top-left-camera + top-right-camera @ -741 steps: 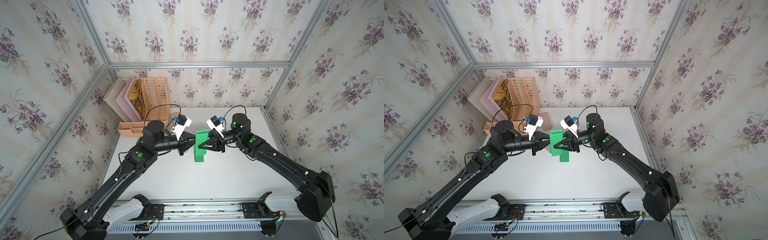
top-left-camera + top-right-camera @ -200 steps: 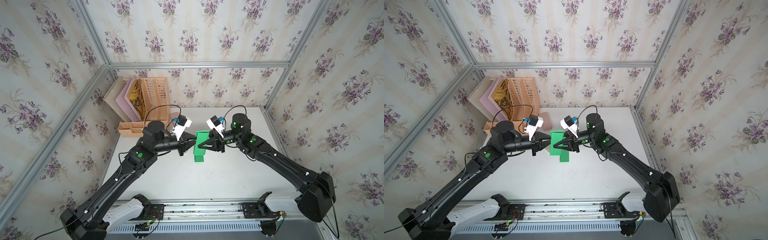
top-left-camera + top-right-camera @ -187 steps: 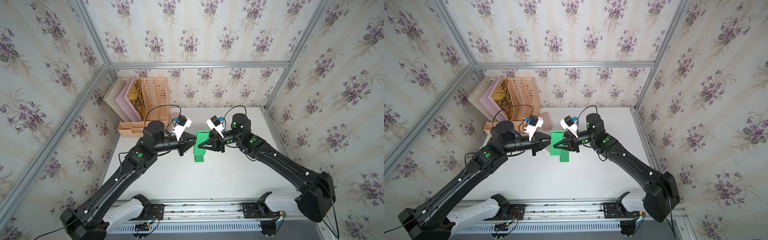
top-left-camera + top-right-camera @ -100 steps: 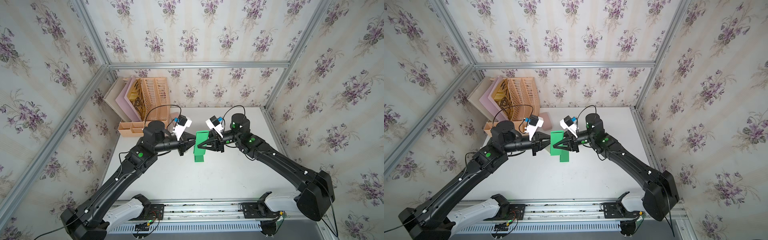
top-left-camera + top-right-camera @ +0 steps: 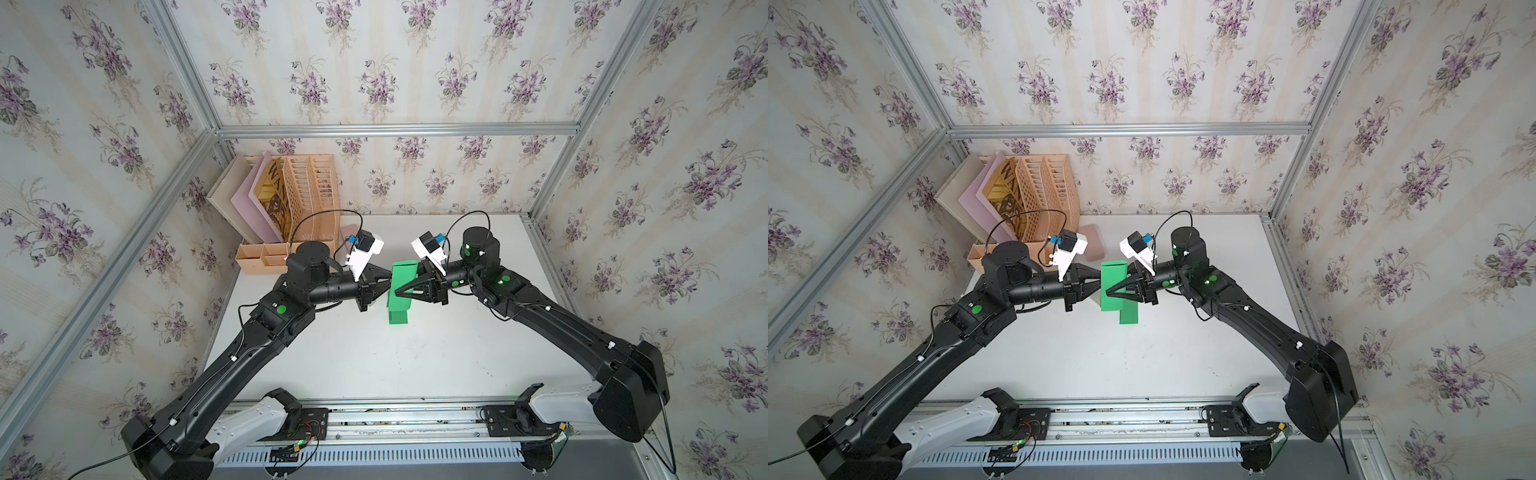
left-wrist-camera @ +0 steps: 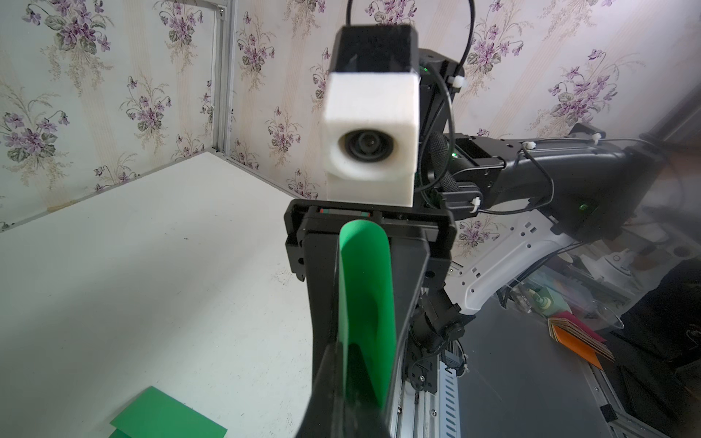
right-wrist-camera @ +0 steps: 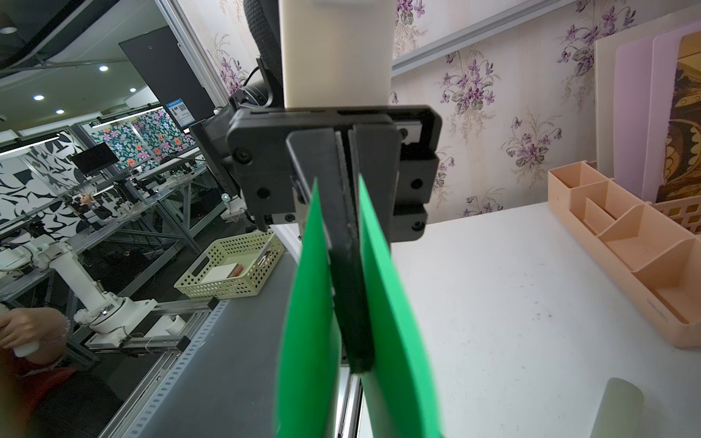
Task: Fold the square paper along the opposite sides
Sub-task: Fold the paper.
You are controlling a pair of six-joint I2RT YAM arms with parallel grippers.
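My left claw (image 7: 356,352) was shut. Its two fingers (image 7: 339,227) were pressed flat together with nothing green between them, and they reached in between the two flaps of the green paper (image 5: 405,272). My right claw (image 5: 397,293) met it from the opposite side, tips pointing left, and gripped that paper. Its jaws stood a little apart, one outside the near flap and one outside the far flap, with the flaps and my left fingers between them.

The sheet was bent into a loose U rather than creased. The left wrist view showed the rounded bend lying toward the right claw's palm, with the free edges pointing left. The flaps stood upright, facing near and far, and in the right wrist view they splayed apart toward the camera. Held like this, the paper hung in the air over the middle of the white surface (image 5: 374,365), a little toward its far half.

Flat on the surface, just on the near side of the held paper and below it, lay a second green sheet (image 5: 1128,316). In the left wrist view it seemed to be in two layers. A pale rounded object (image 7: 616,409) lay on the surface to the left of that sheet, and I could not tell what it was.

In the far left corner stood a peach desk organiser (image 5: 309,199). Its upright slots held a cream board (image 5: 226,195), a pink board (image 5: 251,195) and a yellow-and-black printed sheet (image 5: 271,195). A mauve pad (image 5: 1094,246) lay just to the organiser's right.
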